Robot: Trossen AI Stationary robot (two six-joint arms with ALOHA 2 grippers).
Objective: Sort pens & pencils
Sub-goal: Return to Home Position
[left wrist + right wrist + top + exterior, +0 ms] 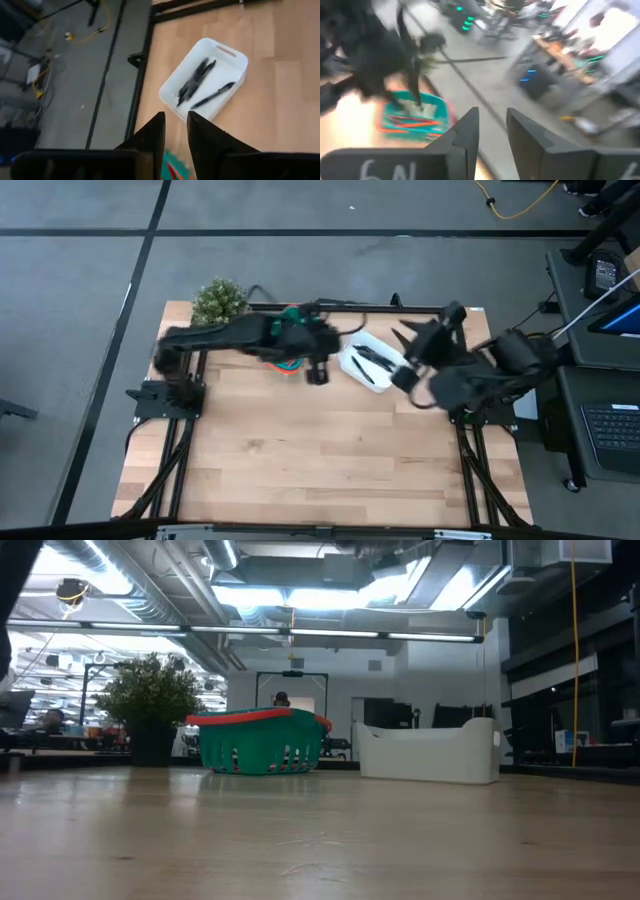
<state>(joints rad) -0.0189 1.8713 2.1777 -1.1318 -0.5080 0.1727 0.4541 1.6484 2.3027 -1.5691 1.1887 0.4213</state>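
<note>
High view: left arm (230,335) stretched over the green basket (290,350), right arm (500,360) near the white bin (372,370). Low view: basket and bin side by side, no gripper showing. Left wrist: left gripper (175,117) narrowly parted and empty, the pens (197,82) lying in the bin just ahead. I'd judge them light, stiff and slick, so pinch mid-barrel. Right wrist: right gripper (492,112) likewise empty, the pencils (412,122) in the basket ahead

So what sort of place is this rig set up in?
Probably an open-plan robotics lab or workshop: exposed silver ceiling ducts, a grey concrete floor with a loose yellow cable, and a black laptop on a side desk.
</note>
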